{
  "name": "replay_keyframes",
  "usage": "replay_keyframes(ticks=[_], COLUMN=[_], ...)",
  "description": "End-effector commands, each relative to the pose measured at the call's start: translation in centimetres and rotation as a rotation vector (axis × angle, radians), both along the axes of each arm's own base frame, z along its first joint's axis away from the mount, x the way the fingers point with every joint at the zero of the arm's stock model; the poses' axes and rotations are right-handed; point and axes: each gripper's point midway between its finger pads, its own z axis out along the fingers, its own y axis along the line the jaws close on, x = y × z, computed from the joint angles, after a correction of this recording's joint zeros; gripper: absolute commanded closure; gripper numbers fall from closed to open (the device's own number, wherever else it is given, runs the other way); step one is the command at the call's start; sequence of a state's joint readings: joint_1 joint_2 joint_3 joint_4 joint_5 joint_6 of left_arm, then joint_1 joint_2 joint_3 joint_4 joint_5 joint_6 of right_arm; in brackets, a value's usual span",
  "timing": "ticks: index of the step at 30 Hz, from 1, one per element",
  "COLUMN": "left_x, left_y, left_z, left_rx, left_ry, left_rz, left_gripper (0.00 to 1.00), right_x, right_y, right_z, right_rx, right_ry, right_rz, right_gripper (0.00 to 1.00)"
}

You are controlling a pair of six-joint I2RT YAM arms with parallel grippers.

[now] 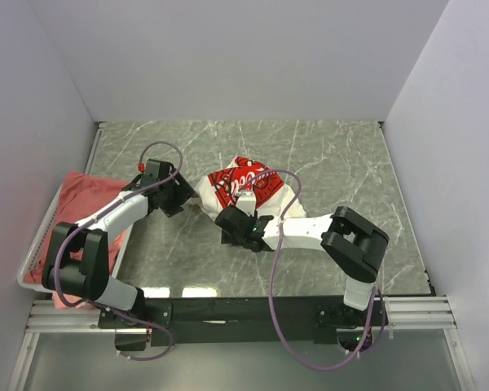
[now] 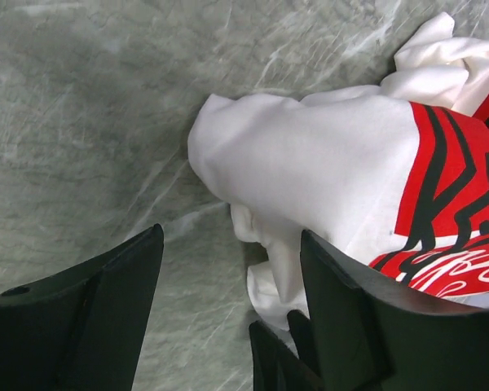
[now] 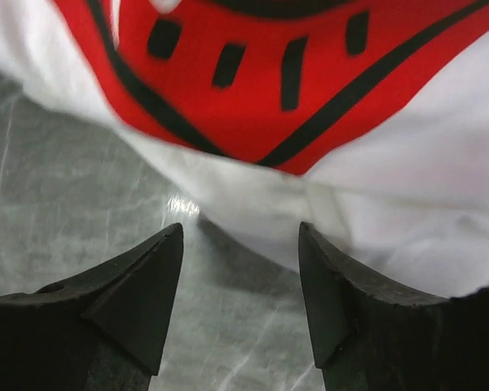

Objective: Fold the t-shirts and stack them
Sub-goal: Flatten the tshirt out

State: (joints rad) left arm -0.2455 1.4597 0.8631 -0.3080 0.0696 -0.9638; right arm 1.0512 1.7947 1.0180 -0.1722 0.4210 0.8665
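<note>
When viewed from above, found white tee [image 1: 246, 189] crumpled mid-counter [image 1: 334, 163], red print up, and pink tees [image 1: 90, 199] heaped in the basket [image 1: 31, 262] at the left edge. Saw left tool [image 1: 186, 198] released, jaws wide, low at the tee's left side with cloth just beside one finger. Saw right tool [image 1: 231, 218] released too, tips at the tee's near edge.
</note>
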Motion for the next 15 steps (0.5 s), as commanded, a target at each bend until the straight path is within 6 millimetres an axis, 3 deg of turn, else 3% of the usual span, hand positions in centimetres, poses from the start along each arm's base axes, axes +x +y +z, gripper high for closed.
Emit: replay_keyframes(ticks=[1,3,6,8,10,12,13,14,15], left_x=[1.7,1.7,1.7,1.8,1.8,1.8,1.8,1.7,1.7], left_y=[-0.3,-0.3,-0.4,-0.4,-0.4,-0.4,-0.4,-0.5,-0.5], left_z=[1.4,1.1,0.7,0.8,0.7,0.6,0.7,0.6,0.5], left_rx=[-0.002,-0.003,-0.003,-0.005,-0.007,-0.007,-0.006,-0.005,-0.005], left_ry=[-0.06,-0.055,-0.05,-0.053,-0.051,-0.049,-0.052,-0.049,-0.049], left_rz=[0.001,-0.001,-0.006,-0.005,-0.005,-0.004,-0.004,-0.006,-0.006], left_gripper=[0.26,0.25,0.24,0.24,0.24,0.25,0.25,0.25,0.25], right_x=[2.0,2.2,2.3,2.4,2.4,2.7,2.7,2.7,3.3], right_y=[-0.7,-0.5,-0.7,-1.4,-2.3,-3.9,-4.4,-5.5,-6.3], right_z=[-0.4,-0.5,-1.1,-1.1,-0.8,-0.3,1.5,1.9,4.7], right_rx=[-0.048,-0.065,-0.098,-0.126,-0.144,-0.162,-0.141,-0.141,-0.09], right_ry=[-0.023,-0.026,-0.023,-0.024,-0.019,-0.024,-0.04,-0.044,-0.083], right_rz=[-0.038,-0.03,-0.025,-0.038,-0.05,-0.08,-0.088,-0.1,-0.123], right_gripper=[0.34,0.35,0.45,0.75,1.0,1.0,1.0,1.0,1.0])
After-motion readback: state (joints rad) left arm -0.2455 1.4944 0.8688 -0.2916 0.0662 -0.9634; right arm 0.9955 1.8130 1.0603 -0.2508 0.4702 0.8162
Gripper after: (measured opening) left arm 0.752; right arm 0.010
